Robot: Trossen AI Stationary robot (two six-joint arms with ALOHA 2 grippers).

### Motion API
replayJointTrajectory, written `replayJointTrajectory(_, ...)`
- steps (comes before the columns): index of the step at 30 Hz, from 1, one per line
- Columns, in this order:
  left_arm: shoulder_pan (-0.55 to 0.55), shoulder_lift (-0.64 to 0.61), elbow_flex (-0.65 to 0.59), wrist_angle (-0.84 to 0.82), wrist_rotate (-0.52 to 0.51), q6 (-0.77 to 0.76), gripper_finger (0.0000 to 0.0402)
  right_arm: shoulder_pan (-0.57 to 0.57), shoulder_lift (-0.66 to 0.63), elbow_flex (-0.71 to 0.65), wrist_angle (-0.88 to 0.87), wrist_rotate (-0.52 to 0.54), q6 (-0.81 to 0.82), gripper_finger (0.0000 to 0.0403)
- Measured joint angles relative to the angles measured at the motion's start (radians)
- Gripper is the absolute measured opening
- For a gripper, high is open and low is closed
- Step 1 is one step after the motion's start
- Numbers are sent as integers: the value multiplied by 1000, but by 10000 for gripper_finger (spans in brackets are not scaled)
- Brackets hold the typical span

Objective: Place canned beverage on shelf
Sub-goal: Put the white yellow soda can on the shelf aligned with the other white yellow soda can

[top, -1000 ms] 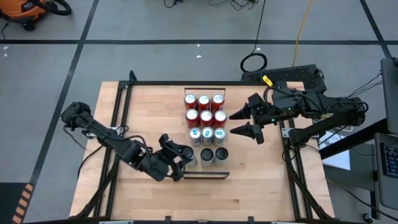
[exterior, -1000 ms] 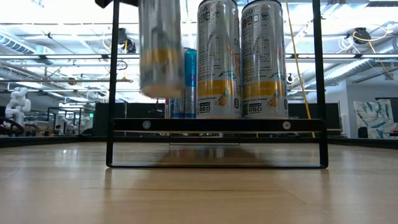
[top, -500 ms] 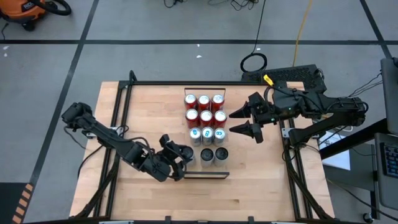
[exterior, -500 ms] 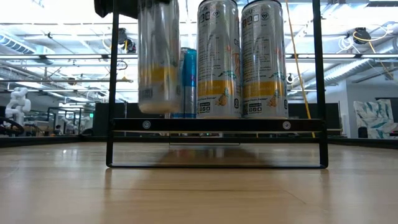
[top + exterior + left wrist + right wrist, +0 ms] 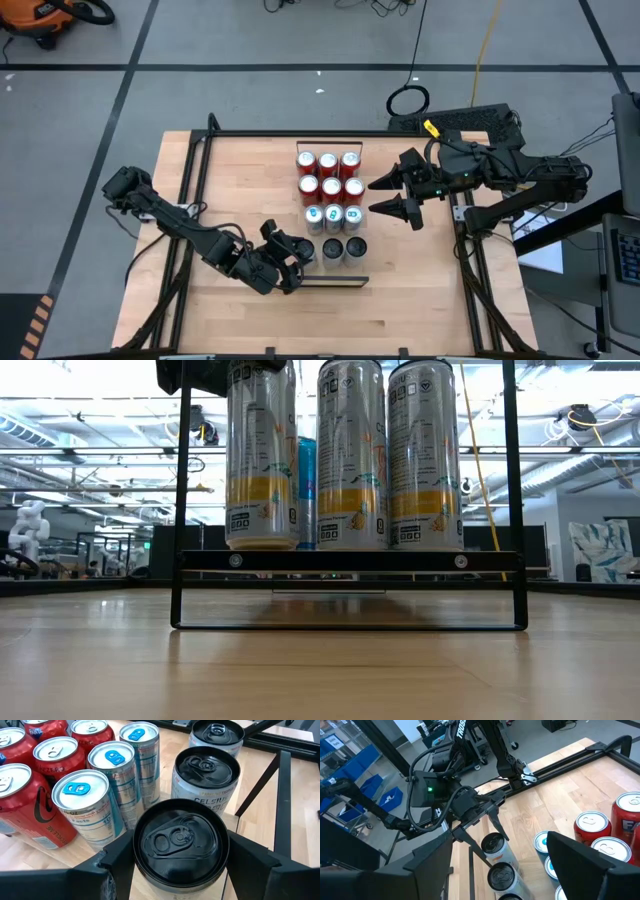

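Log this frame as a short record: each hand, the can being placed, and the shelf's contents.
left hand: closed on the black-topped can, at the shelf's near-left corner
right hand: open, empty, beside the shelf
held can: upright, base about level with the front-row cans
shelf: six red cans, blue-tab cans, two other black-topped cans

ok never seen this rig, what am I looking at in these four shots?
Two robot arms at a wooden table. One shot looks straight down, one sits at table height, and one comes from each arm's wrist. On the table stands a narrow shelf loaded with red cans, blue-topped cans and black-topped cans. The left gripper is shut on another black-topped can, standing it beside those. The right gripper waits open beside the shelf, holding nothing.
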State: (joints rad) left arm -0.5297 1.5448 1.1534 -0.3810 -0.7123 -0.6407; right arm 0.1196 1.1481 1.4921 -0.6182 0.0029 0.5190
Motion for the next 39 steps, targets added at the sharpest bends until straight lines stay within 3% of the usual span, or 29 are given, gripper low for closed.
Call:
replayJointTrajectory(7,0,0,0,-3,-3,6,248,0,0,0,0,0,-4,297)
replayJointTrajectory(15,12,-1,2,6,-16,31,304,0,0,0,-1,0,-7,297)
replayJointTrajectory(23,13,-1,2,9,-4,54,310,0,1,0,-30,0,-4,297)
replayJointTrajectory(32,20,-29,116,-86,2,97,311,75,1,0,-272,18,42,297)
replayJointTrajectory(35,23,-58,174,-212,4,11,311,136,0,-16,-353,70,75,295)
replayJointTrajectory(39,20,-114,224,-476,34,-327,304,203,-8,-92,-341,80,117,269)
